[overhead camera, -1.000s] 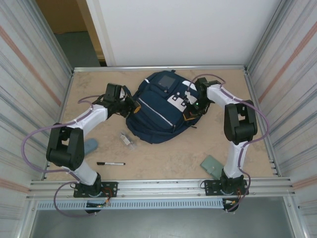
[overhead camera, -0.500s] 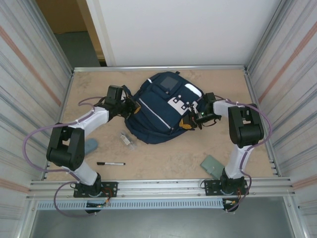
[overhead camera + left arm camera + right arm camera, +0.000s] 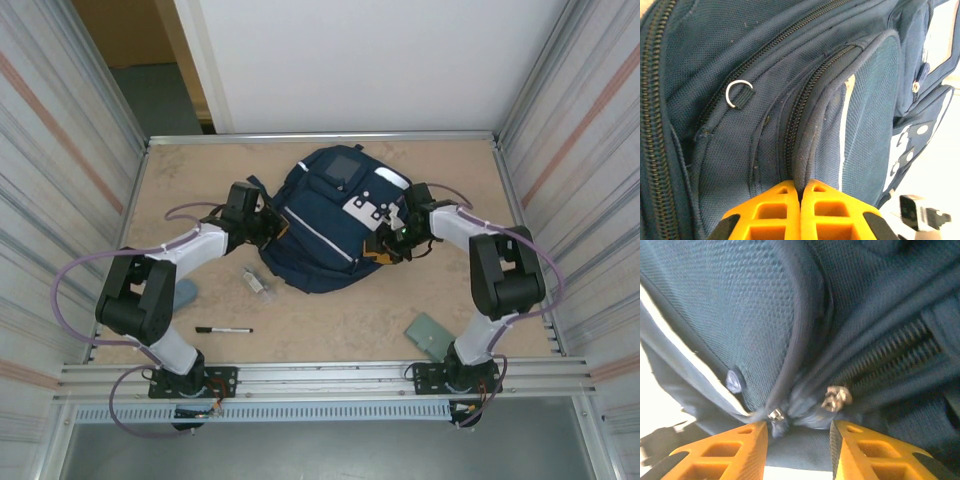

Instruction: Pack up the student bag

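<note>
Two grippers on bag, one per flank; bag flat on table, between them and touching both

At left gripper: clenched, orange fingers pressed together on piped pocket edge straight ahead of tips. Probably pinning that side to stop sliding during zip work. Ring pull up and left of tips, untouched

At right gripper: released, jaws apart, straddling bunched corner at meeting of zip tracks. Metal pull just ahead of one fingertip, smaller pull just ahead of the other, neither gripped. Judged as lining up for a pull grab

Zips closed as far as visible in both wrist views, so packing judged barely begun

Pen, clear item and blue-grey item behind left gripper, toward its base. Green pad well behind right gripper, near its base. All outside bag, presumably waiting to go in

Next need: right jaws closing on one pull only, not on fabric bunch. Risks: slipping off small pull, or dragging whole bag on loss of left pinch
</note>
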`<state>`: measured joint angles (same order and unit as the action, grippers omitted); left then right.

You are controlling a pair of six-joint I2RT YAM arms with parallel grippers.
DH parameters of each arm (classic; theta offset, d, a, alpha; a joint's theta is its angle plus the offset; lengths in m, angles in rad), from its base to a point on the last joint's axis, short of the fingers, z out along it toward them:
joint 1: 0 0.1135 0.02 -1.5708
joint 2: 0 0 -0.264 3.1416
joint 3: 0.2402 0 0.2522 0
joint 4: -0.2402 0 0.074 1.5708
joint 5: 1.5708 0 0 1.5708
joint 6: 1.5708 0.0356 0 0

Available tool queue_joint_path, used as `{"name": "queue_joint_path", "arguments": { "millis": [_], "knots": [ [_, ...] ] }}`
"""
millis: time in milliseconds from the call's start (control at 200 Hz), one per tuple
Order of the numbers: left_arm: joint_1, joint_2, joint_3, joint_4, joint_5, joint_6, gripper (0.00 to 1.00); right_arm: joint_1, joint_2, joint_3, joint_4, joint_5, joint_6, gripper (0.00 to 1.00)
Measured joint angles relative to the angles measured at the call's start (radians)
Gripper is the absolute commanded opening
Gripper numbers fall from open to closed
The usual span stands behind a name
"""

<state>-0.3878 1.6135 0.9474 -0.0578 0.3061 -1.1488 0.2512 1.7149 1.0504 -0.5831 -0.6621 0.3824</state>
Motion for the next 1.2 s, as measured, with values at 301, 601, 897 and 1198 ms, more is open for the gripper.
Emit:
{"name": "queue_joint_path", "arguments": {
  "millis": [301,601,897,1198],
  "knots": [
    [-0.001,0.000,0.001,-0.020,0.011,0.019,0.00,0.131,-0.082,0.101,-0.148,0.391,-0.105,0.40],
    [0.000,0.000,0.000,-0.017,0.017,0.018,0.00,0.261,-0.032,0.136,-0.140,0.626,-0.076,0.34],
    [-0.001,0.000,-0.001,-0.019,0.018,0.023,0.00,0.267,0.014,0.126,-0.118,0.713,0.003,0.27],
    [0.000,0.000,-0.002,-0.018,0.021,0.026,0.00,0.258,0.030,0.126,-0.110,0.646,0.068,0.16]
  ]
}}
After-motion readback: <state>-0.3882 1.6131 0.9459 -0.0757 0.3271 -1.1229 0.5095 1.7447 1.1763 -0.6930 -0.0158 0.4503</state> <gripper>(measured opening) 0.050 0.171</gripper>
